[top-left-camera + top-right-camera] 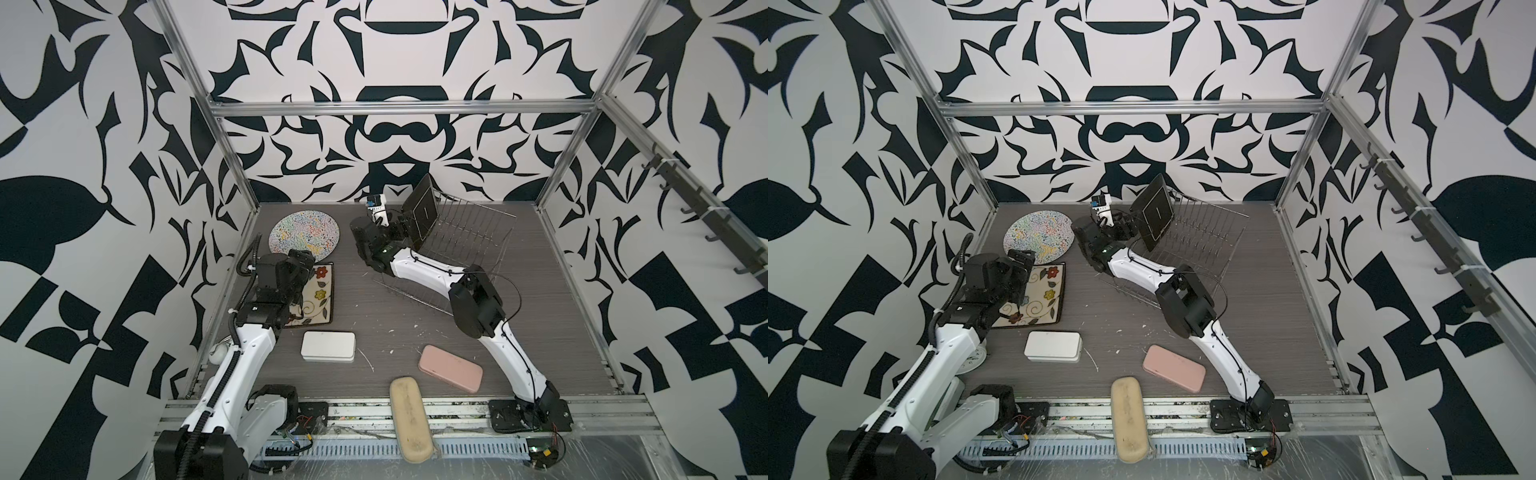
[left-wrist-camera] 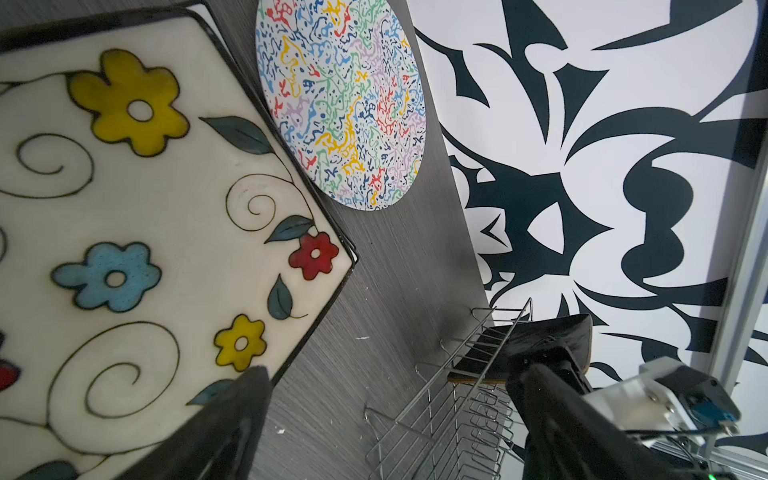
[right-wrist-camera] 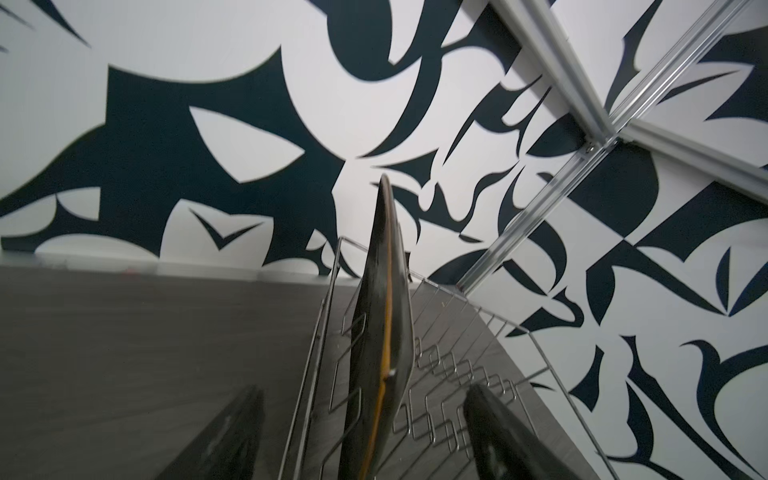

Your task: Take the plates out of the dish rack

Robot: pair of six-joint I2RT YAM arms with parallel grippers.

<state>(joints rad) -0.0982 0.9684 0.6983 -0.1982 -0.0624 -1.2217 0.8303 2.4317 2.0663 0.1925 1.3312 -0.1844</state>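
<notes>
While the dish rack [image 1: 465,245] sits toward the back right of the grey table [image 1: 395,324], one black square plate [image 1: 420,214] stands on edge at the rack's far left end. It leans slightly among the wire prongs, with a dark flat side turned toward the front of the table. Seen edge-on from the right wrist camera, a thin orange line runs down its rim.

The right gripper [image 3: 363,390] reaches toward this plate from the left of the rack. Its jaws are spread, with one finger [image 3: 224,432] on each side of the plate's edge. There is a clear gap on both sides, so it grips nothing.

The left gripper [image 2: 397,370] hangs well above the left side of the table, above a corner of the flowered plate [image 1: 320,295]. Its jaws are wide apart and empty. That cream, dark-rimmed plate lies flat on the table, face up, partly hidden by the left arm in both top views. Just behind it, the round squiggle plate [image 1: 304,232] also lies flat, face up, near the back left corner.

Nearer the front, a white tin [image 1: 328,345] rests just in front of the flowered plate. A pink case [image 1: 451,368] lies to its right, and a beige case [image 1: 411,419] lies across the table's front rail.
</notes>
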